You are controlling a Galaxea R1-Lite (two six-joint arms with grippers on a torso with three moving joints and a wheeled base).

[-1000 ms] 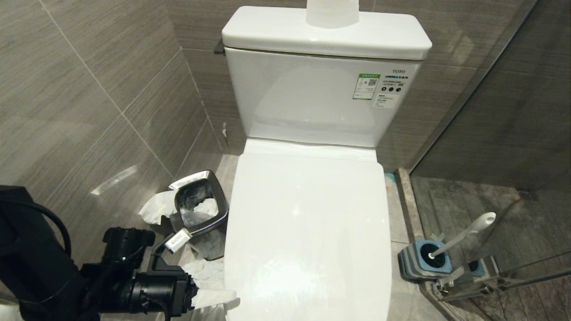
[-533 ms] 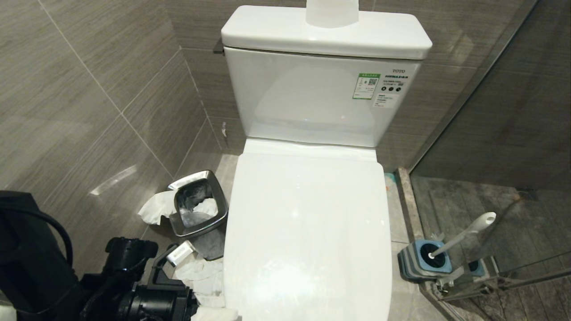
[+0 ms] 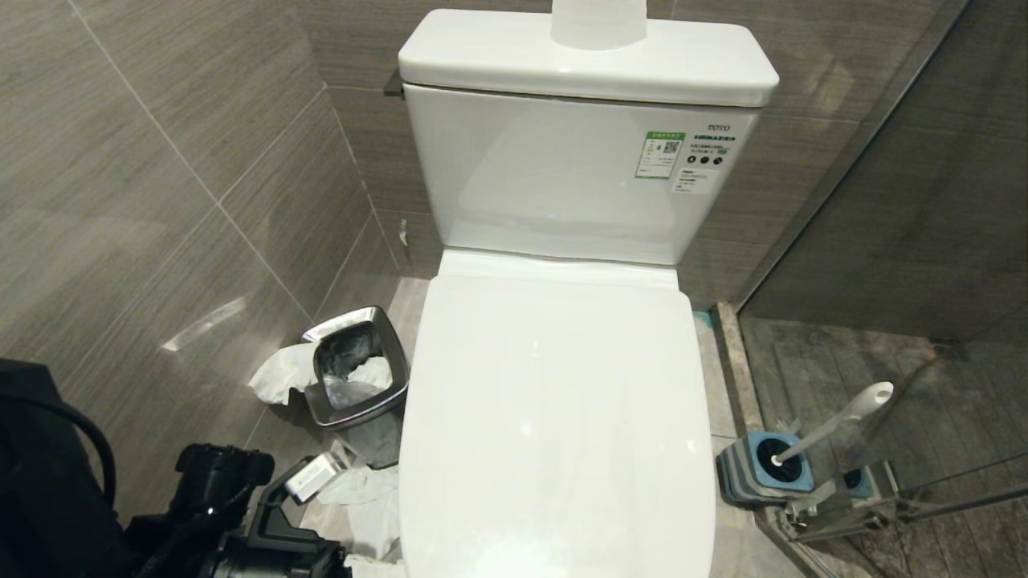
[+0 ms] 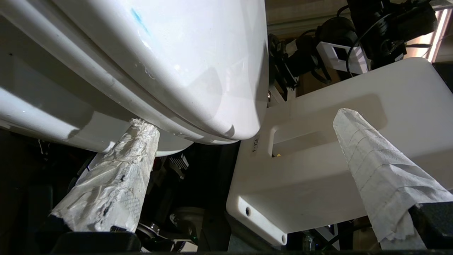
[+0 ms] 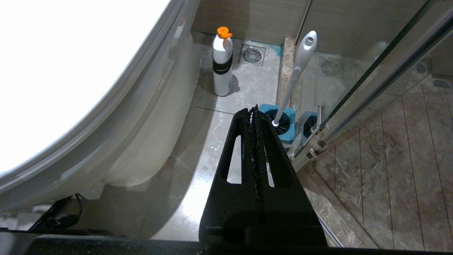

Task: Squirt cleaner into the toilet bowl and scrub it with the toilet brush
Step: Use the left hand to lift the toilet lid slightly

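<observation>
Left wrist view shows the left gripper (image 4: 244, 156) jaws wide and empty, seemingly under the toilet bowl (image 4: 148, 71) lid's front edge; next comes lifting it.

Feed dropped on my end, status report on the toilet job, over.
Left gripper open at the lid's front edge; right gripper shut, parked. Toilet lid down over the bowl. Toilet brush in its holder.

Grey striated wall tiles (image 3: 185, 144), grey stone floor (image 5: 230, 88) with drain (image 5: 252, 55), glass shower partition (image 3: 907, 241)
</observation>
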